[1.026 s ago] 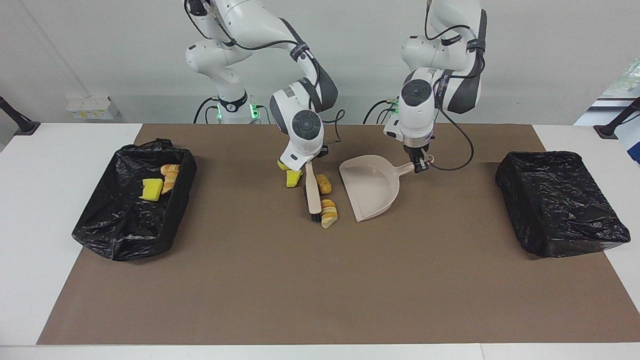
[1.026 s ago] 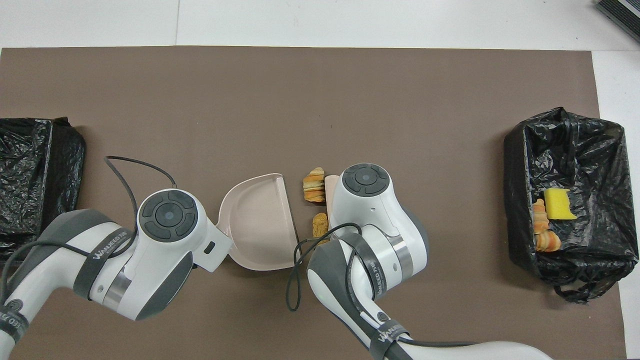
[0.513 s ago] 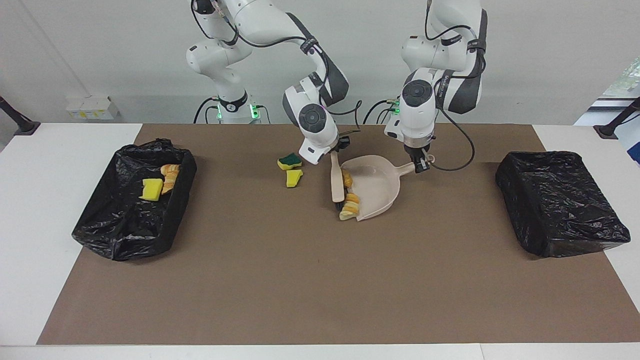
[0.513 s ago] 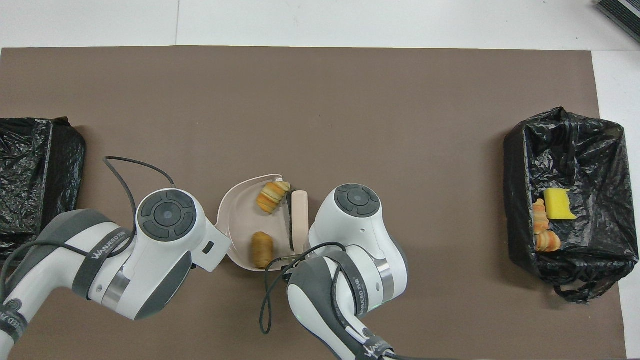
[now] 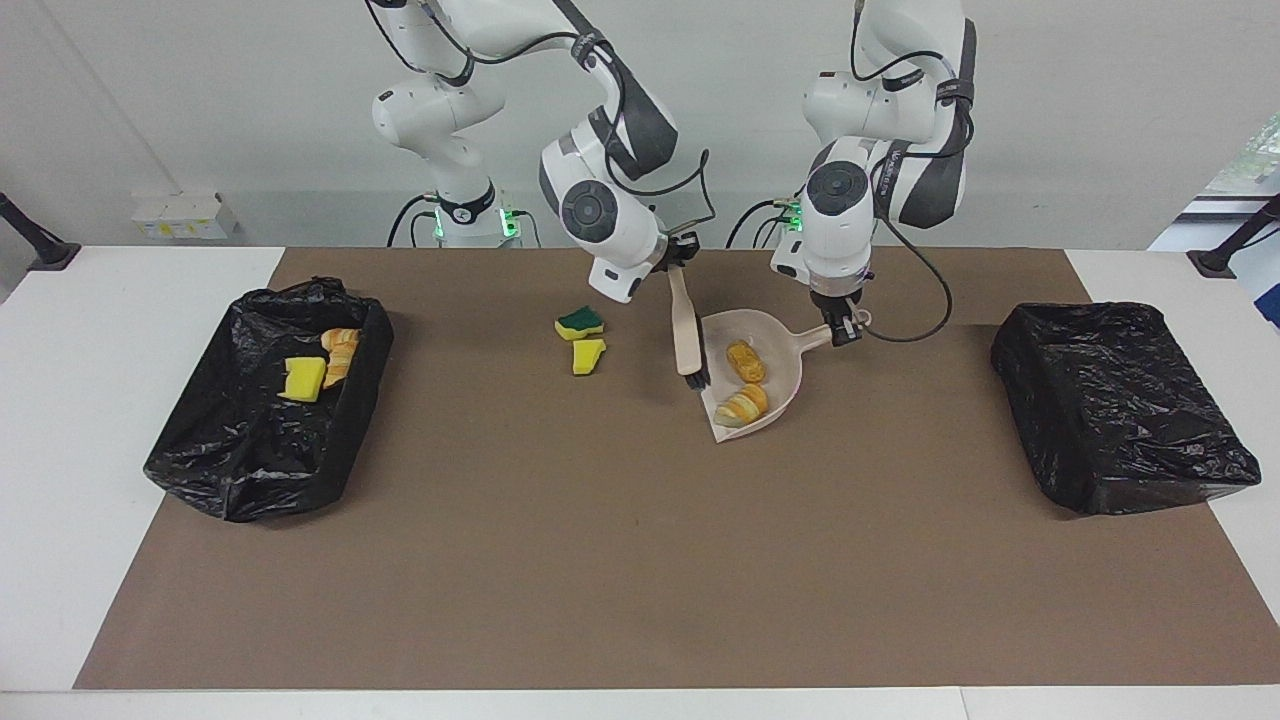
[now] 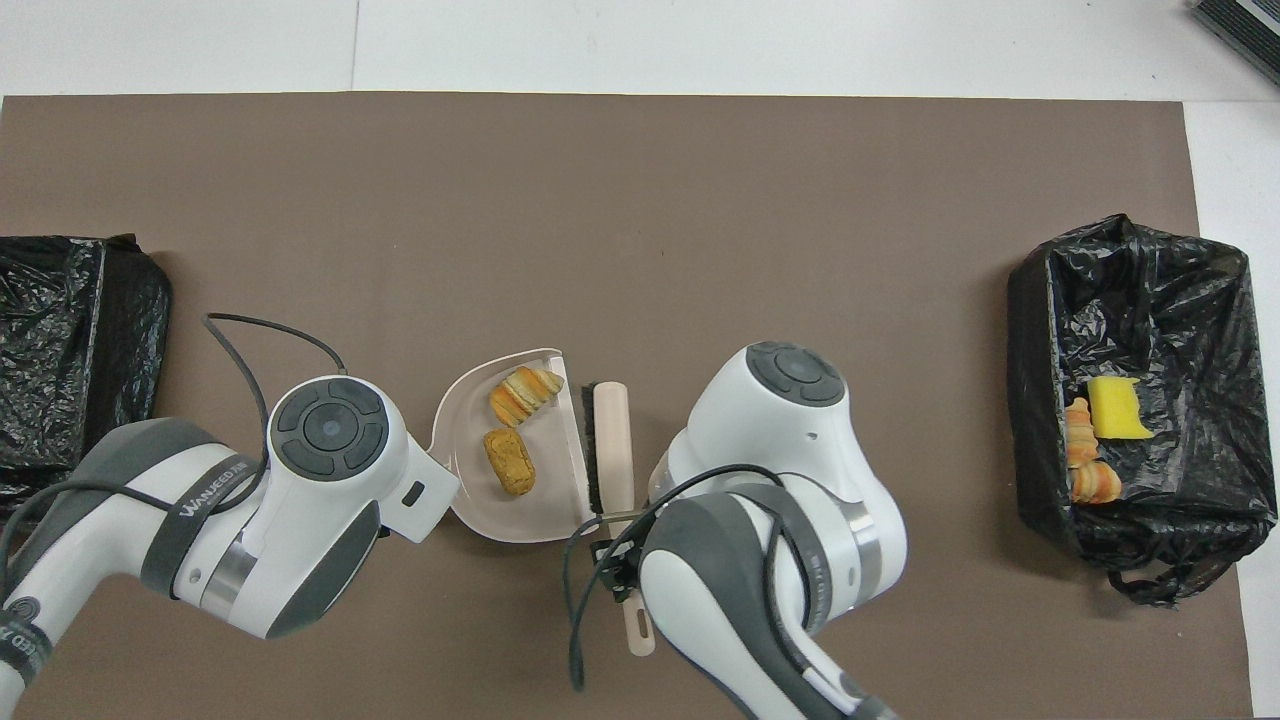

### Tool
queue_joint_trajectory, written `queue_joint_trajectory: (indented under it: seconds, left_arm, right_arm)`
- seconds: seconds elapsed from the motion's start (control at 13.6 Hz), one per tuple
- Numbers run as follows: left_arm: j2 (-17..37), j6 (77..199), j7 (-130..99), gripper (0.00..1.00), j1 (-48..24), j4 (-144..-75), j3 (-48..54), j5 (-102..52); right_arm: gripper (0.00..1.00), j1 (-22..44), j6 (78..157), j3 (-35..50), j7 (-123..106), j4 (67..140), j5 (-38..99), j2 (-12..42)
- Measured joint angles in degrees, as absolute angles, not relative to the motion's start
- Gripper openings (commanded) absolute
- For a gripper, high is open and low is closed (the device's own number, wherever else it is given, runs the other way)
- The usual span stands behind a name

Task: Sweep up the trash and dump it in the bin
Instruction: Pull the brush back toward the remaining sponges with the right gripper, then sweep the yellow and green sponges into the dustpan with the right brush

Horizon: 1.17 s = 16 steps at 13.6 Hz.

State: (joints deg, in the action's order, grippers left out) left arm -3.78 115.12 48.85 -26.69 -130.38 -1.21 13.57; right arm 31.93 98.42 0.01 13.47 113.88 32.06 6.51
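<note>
From my remote seat: the right gripper is clamped on the brush handle, and since half a second ago it has lifted the brush and tilted it, so the bristles now hang at the mouth of the dustpan rather than pressing trash against the lip. The left gripper stays clamped on the dustpan handle, pan position barely changed.

Trash, facing view: two golden-brown bread-like pieces now lie well inside the pan; half a second ago one sat on the lip under the brush. A second ago both were still on the mat.

Two sponge chunks, one green-topped and one yellow, rest on the mat at about 9 o'clock from the pan, well apart from it, unmoved.

The bin at the right arm's end holds a yellow sponge piece and bread scraps, unchanged. The other bin sits at the left arm's end.
</note>
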Motion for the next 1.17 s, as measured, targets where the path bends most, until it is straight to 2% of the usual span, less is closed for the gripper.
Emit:
queue_joint_trajectory:
  seconds: [0.22,0.73,0.95,1.17]
  left_arm:
    - [-3.8,115.1,48.9,0.00,-26.7,-130.4,-1.1,13.6]
    - [-4.7,115.0,48.7,0.00,-29.3,-131.5,-0.2,13.6]
    - [-6.3,114.9,48.5,0.00,-30.6,-133.5,-0.1,13.6]
    - [-8.0,114.9,48.5,0.00,-31.7,-135.6,0.0,13.6]
  right_arm:
    - [0.00,28.2,92.0,-0.2,23.7,114.6,24.1,4.3]
    - [0.00,26.1,91.8,0.0,46.4,126.3,20.6,-1.1]
    - [0.00,28.5,92.1,0.4,52.1,133.0,20.3,-6.0]
    - [0.00,35.1,99.7,0.7,59.4,139.3,20.3,-8.2]
